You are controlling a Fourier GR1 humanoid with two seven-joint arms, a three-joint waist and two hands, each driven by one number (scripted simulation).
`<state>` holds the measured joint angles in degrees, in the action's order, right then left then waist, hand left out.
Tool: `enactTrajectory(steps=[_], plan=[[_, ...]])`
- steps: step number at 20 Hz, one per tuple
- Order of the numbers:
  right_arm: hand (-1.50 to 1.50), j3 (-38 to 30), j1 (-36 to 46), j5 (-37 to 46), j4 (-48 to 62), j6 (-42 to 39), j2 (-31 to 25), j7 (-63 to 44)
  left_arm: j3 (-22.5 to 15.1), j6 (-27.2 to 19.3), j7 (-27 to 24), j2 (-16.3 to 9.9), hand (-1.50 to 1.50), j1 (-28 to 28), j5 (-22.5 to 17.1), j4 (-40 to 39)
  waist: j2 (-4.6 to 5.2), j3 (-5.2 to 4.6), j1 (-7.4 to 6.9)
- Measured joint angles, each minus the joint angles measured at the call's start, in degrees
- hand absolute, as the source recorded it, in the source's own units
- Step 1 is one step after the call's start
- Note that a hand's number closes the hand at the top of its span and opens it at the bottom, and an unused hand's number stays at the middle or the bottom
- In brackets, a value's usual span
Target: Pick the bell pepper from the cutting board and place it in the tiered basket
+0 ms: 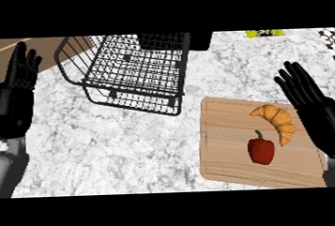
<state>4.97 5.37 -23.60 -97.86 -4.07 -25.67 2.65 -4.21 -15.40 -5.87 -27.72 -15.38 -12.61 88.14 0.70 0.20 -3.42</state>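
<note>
Sitting on the cutting board (231, 166) at lower right of the frame: the red bell pepper (261, 150), stem pointing up-frame, roughly mid-board. Just beside it, up and to the right, a croissant (278, 120) curves along the board's right side (close to the pepper, contact not clear). Board is pale wood, lying flat on the white marbled counter (116, 145).

Tiered basket (131, 71) is black wire, upper centre-left of the frame, well apart from the board, with bare counter between them. Nothing visible inside it.

Right hand (315, 105) at the right edge, partly over the board's right rim, fingers straight and spread, pointing up-frame, holding nothing. Not touching the pepper.

Left hand (20, 75) at the left edge, upper left of the frame, fingers straight and together, pointing up, holding nothing. Close to the basket, not touching.

A yellow-green object (264, 33) shows at the top edge right of centre, cut off, can't identify it.
</note>
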Motion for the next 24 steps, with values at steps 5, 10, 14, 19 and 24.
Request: enactTrajectory(steps=[5, 10, 14, 19, 24], plan=[[1.50, -6.3, -1.4, 8.3, -0.5, 11.4, -2.1, 0.0, -1.5, -1.4, 2.8, 1.7, 0.00, 7.8, 0.6, -3.0, -0.61, -0.29, 3.26], [-1.50, -18.8, -6.7, 14.1, 3.7, 29.0, -1.4, -2.6, -3.0, -2.6, 5.9, 4.5, 0.00, 14.3, -0.3, -6.9, -0.67, -0.56, 8.94], [-1.50, -22.8, -11.7, 17.6, 0.0, 43.0, 7.1, 0.3, -5.5, -3.8, 5.8, 7.9, 0.00, 17.6, 0.2, -8.2, -1.12, -0.40, 8.64], [-1.50, -15.3, -22.6, 27.5, -12.8, 52.6, 15.2, -2.9, -8.8, -4.8, 5.0, 10.8, 0.00, 19.8, 2.2, -8.3, -1.02, -0.46, 6.11], [-1.50, -6.3, -33.7, 36.4, -17.1, 50.0, 14.2, -14.3, -10.2, -4.9, 4.7, 11.5, 0.00, 20.0, 3.3, -7.8, -0.43, -0.65, 4.39]])
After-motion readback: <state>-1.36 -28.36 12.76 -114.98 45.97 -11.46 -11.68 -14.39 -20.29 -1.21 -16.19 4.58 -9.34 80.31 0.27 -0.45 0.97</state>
